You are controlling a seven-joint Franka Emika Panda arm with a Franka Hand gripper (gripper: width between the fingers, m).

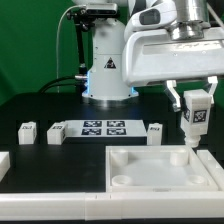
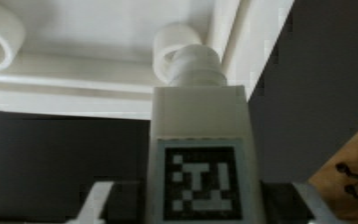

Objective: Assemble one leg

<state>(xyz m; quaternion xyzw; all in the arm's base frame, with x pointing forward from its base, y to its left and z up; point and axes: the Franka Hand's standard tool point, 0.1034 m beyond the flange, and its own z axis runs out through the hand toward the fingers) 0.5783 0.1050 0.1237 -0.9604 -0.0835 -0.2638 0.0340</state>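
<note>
My gripper (image 1: 195, 108) is shut on a leg (image 1: 194, 117), a small white block with a black-and-white tag, held upright at the exterior view's right. Its lower end hangs just above the far right corner of the large white tray piece (image 1: 150, 170). In the wrist view the leg (image 2: 201, 150) fills the middle with its tag facing the camera, and its threaded tip (image 2: 194, 62) points at the tray's corner socket (image 2: 181, 40). My gripper (image 2: 201, 205) grips its sides, one finger (image 2: 101, 205) showing on each side of it.
The marker board (image 1: 105, 128) lies in the middle of the black table. Three more legs lie near it (image 1: 27, 131), (image 1: 55, 132), (image 1: 154, 132). Another white part (image 1: 3, 165) sits at the exterior view's left edge. The robot base (image 1: 108, 70) stands behind.
</note>
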